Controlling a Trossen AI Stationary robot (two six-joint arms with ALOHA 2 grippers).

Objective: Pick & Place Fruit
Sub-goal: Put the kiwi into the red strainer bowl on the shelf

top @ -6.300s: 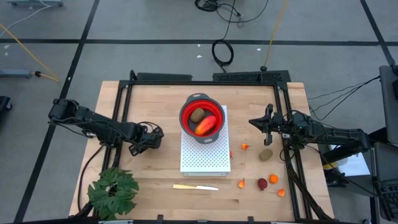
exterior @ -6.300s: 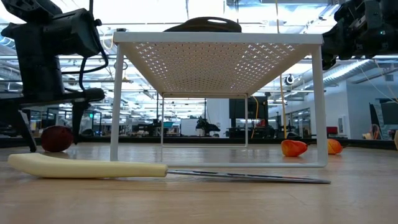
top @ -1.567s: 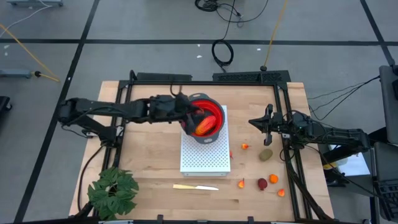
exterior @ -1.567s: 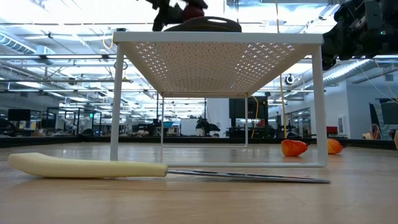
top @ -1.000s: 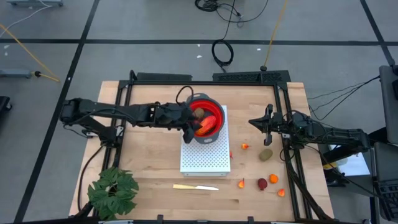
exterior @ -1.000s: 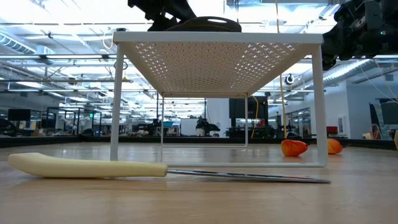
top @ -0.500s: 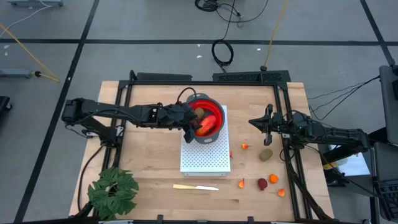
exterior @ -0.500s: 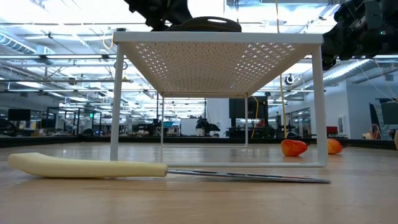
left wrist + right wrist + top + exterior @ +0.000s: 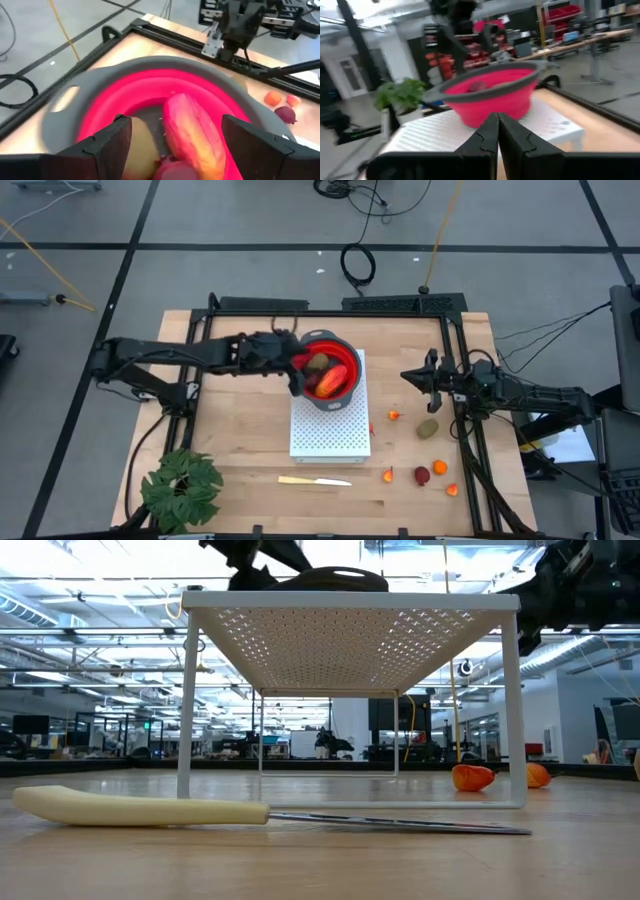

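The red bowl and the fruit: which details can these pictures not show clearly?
- Red bowl, low view: almost all hidden behind the white rack top.
- Dark red ball, left wrist view: cut by the edge.
- Olive-brown oval: partly behind the left pincer finger.
- Tiny orange bits, high view: too small for shape.

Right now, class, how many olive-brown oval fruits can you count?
2 olive ovals: one in the red bowl on the white rack, one on the table by the right arm. More could be hidden in the bowl.

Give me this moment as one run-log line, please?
left gripper: jaws open over red bowl | bowl: on white rack, fruit inside | right gripper: jaws shut, waiting at table's right | loose fruit: on table
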